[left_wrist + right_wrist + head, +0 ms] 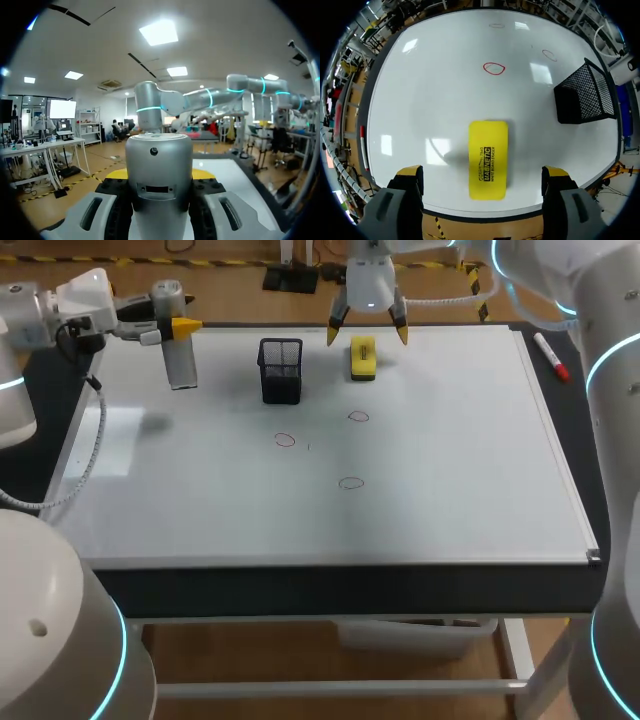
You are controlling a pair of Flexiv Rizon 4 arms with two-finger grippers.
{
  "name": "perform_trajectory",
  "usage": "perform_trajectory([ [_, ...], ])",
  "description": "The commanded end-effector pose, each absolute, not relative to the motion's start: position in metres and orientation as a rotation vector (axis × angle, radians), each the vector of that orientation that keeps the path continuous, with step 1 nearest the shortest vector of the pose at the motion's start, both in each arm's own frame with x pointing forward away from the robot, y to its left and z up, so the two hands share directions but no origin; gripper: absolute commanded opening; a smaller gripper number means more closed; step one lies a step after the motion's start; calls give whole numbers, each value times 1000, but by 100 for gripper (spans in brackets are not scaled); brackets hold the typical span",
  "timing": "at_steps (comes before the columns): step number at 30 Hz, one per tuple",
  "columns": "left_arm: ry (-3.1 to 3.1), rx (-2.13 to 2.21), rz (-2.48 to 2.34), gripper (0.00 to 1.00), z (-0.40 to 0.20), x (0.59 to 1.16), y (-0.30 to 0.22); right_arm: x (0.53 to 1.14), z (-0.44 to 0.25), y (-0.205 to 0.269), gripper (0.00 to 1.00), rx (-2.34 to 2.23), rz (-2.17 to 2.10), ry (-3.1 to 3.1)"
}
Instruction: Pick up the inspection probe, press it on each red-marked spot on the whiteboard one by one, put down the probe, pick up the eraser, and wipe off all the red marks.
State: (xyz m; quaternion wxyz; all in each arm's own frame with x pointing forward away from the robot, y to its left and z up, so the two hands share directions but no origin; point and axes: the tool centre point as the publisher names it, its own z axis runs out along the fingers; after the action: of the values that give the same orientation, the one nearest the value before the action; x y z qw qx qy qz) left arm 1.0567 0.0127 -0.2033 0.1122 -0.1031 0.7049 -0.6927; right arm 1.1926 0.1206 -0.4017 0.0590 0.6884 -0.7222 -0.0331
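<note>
Three red circles (285,440) are drawn on the whiteboard (450,490). The inspection probe (181,362) is seemingly pinched by the left gripper (185,328). The right gripper (367,337) is spread over the yellow eraser (362,358).

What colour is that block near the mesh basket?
The eraser is bright yellow with black lettering on top; the right wrist view shows it best.

Mesh basket (281,370) stands between probe (181,365) and eraser (363,358)

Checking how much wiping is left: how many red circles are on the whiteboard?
3. One red circle near the black mesh holder, a second circle near the yellow eraser, a third circle nearest the robot's side. None appears hidden.
</note>
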Motion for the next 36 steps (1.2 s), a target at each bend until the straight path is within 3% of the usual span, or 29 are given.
perform_trajectory([
  [1,2067,-303,-2032,0,-203,1056,12,1207,-412,122,100,1930,-331,-2029],
  [30,2067,-303,-2032,0,-203,1056,12,1204,-432,129,100,1935,-473,-2017],
  [32,2067,-303,-2032,0,-203,1056,12,1203,-433,128,78,1931,-477,-2018],
  [33,2067,-303,-2032,0,-203,1056,12,1203,-433,127,50,1928,-479,-2017],
  [35,2067,-303,-2032,0,-203,1056,12,1201,-433,127,35,1914,-474,-2012],
  [36,2067,-303,-2032,0,-203,1056,12,1200,-433,127,35,1920,-475,-2005],
])
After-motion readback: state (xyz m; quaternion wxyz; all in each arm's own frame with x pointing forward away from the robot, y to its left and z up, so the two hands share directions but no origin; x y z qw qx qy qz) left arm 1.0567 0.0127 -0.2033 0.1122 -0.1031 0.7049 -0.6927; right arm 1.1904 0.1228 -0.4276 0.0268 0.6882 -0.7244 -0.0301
